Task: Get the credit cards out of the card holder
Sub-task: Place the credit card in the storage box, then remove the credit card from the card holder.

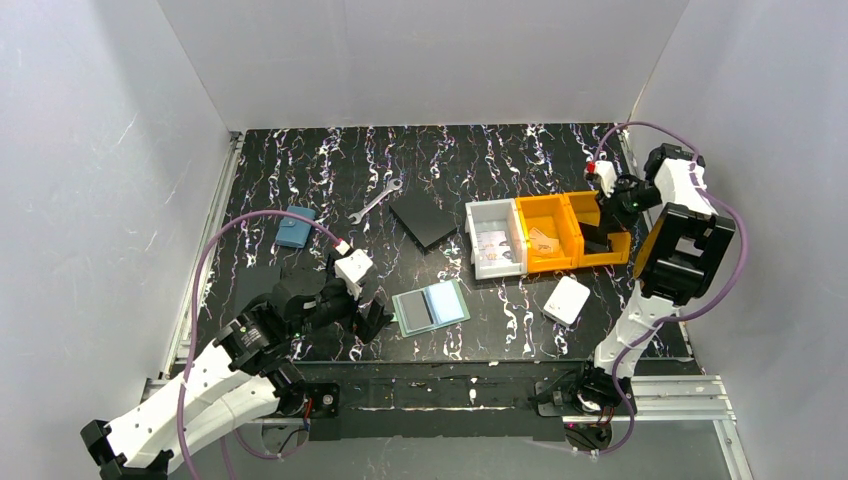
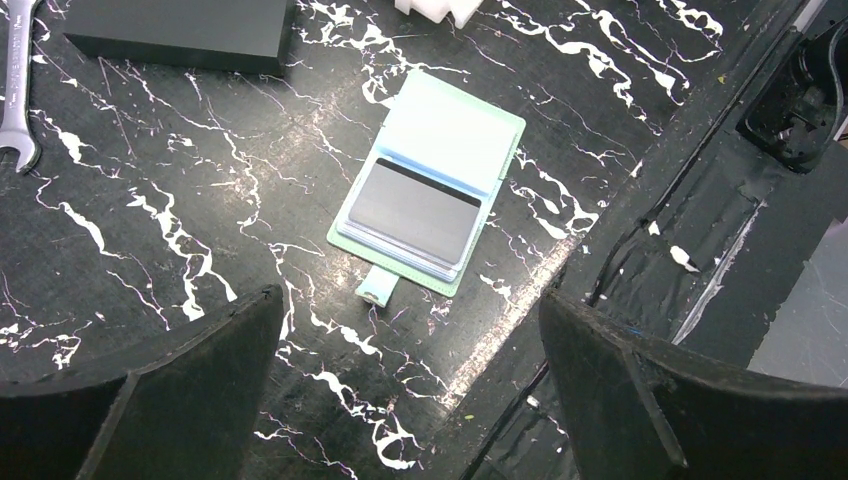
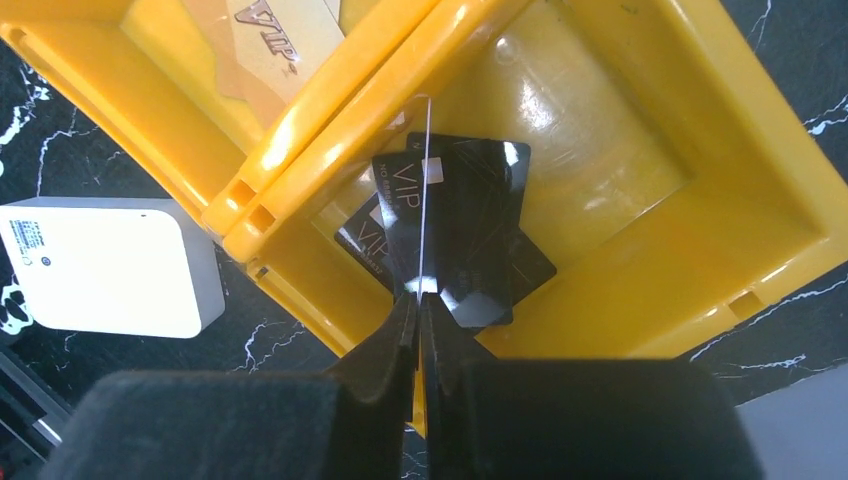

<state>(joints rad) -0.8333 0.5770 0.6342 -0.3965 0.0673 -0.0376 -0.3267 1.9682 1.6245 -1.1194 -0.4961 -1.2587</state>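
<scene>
Credit card [image 3: 425,170], only an edge-on line, is pinched in the right hand [image 3: 421,300] over a yellow bin [image 3: 760,215] (dark cards [image 3: 470,220] inside); left hand [image 2: 408,300] gapes empty near the open card holder [image 2: 447,135] on the black marbled bench [image 2: 150,230], white walls [image 1: 420,60] around

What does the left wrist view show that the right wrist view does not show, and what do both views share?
Only the left wrist view: the card holder lying open with a dark card in it, a wrench, a black plate, and the open left gripper. Only the right wrist view: the right gripper shut on a thin card held edge-on above black cards in a yellow bin, and a white box. Both: the black marbled table.
</scene>
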